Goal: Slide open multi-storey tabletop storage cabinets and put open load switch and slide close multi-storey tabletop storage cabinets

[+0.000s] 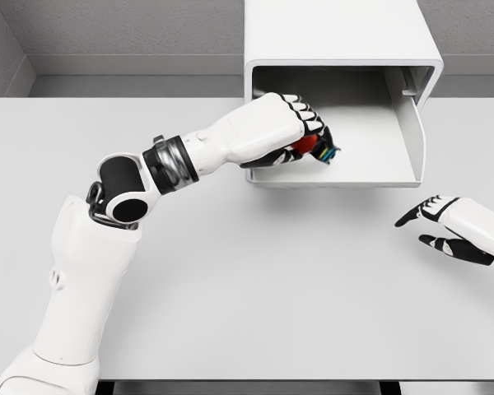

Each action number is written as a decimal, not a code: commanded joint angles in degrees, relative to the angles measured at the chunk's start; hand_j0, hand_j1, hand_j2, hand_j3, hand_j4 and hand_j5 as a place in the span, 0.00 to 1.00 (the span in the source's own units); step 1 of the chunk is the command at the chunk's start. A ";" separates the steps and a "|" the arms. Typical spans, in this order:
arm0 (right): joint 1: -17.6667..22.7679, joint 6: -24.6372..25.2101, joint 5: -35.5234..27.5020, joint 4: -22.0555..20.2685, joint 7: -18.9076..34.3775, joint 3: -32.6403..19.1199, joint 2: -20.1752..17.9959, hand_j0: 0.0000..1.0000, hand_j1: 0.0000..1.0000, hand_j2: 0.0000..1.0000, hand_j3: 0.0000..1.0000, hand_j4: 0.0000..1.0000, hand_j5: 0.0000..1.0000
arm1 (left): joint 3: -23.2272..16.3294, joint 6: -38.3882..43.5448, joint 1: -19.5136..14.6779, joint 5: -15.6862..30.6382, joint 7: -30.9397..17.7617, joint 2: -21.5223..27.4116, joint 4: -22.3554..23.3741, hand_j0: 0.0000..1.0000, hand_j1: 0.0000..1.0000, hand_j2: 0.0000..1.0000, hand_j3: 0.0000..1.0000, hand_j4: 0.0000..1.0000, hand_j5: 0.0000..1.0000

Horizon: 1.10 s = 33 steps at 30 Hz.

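Note:
A white storage cabinet (337,37) stands at the back of the table, its drawer (412,140) pulled out toward me. My left hand (300,136) reaches over the drawer's front left corner, fingers curled around a small load switch (313,146) with red, black and teal parts. The switch hangs just above the drawer floor, mostly hidden by the fingers. My right hand (440,226) rests low over the table to the right of the drawer, fingers spread and holding nothing.
The grey table (255,288) spreads wide in front of the cabinet. A wall runs behind it. My left forearm (173,164) crosses the table diagonally toward the drawer.

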 commanded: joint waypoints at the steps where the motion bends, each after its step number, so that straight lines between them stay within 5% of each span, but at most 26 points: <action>1: 0.00 0.02 -0.46 -0.07 -0.04 0.07 -0.08 0.62 0.62 0.62 0.62 0.62 0.62 | 0.06 0.20 0.00 0.39 0.04 -0.01 0.00 0.76 0.76 0.76 0.76 0.76 0.76; 19: 0.62 0.02 -0.37 -1.65 -0.04 -0.11 -0.08 0.63 0.63 0.63 0.63 0.63 0.63 | -0.03 0.20 -0.70 0.74 0.04 -0.01 -2.28 0.94 0.94 0.94 0.94 0.94 0.94; 26: 0.62 0.02 -0.37 -3.23 0.14 -0.11 0.00 0.62 0.62 0.62 0.62 0.62 0.62 | 1.37 0.20 -0.27 2.05 0.04 -0.01 -8.08 1.00 1.00 1.00 1.00 1.00 1.00; 29: 0.53 0.02 -0.46 -3.76 0.31 -0.20 0.53 0.62 0.62 0.62 0.62 0.62 0.62 | 4.00 0.20 -0.09 13.20 0.04 0.34 -9.58 1.00 1.00 1.00 1.00 1.00 1.00; 33: 0.44 0.02 -0.46 -5.79 0.31 -0.20 0.53 0.62 0.62 0.62 0.62 0.62 0.62 | 12.27 0.20 4.92 27.54 0.04 14.75 -9.58 1.00 1.00 1.00 1.00 1.00 1.00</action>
